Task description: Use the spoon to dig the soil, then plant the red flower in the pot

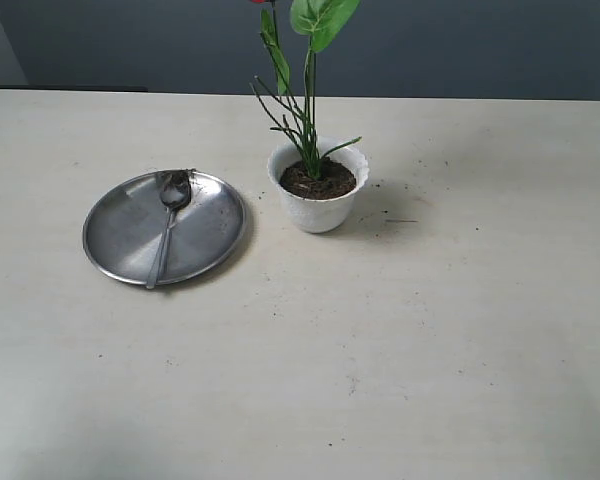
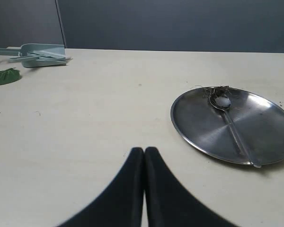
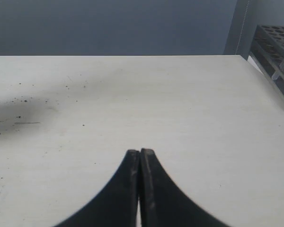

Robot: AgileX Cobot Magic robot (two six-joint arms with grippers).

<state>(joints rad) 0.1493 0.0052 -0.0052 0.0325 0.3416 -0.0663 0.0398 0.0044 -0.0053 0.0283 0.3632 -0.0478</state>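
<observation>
The artificial red flower (image 1: 308, 120), thin-stemmed and green-leaved, is seen standing in the dark, crumbly soil (image 1: 318, 181) of the small white scalloped ceramic pot (image 1: 320, 212), so planting is judged done. The slim silver metal spoon (image 1: 167, 225) is laid on the round steel plate (image 1: 120, 240) beside the pot on the pale table (image 1: 400, 360). The left tool (image 2: 144, 152) and right tool (image 3: 140, 153) are closed on nothing. The bloom is cropped, so any lean may be missed. Loosely packed soil could let the tall stem tip.
</observation>
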